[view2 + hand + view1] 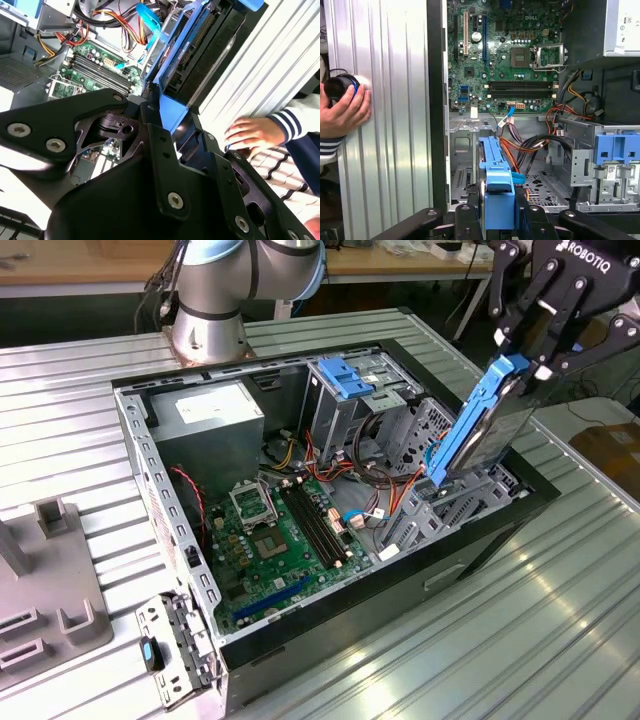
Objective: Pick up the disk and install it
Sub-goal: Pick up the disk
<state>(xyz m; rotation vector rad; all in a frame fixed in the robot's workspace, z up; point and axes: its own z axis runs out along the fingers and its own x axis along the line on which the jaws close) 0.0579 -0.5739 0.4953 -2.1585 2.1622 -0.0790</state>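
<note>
Ribbed table [560,590], open case [330,625], disk [478,428] steeply tilted; fingers [515,320] clamping upper end

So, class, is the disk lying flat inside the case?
No, the claw grips the disk steeply tilted, its upper end well above the case.

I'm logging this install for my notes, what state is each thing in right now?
disk, lifted and tilted, lower end at the drive bay
gripper, shut on the disk's upper end
computer case, lying flat, side panel off
hand, resting on a round black knob
</note>
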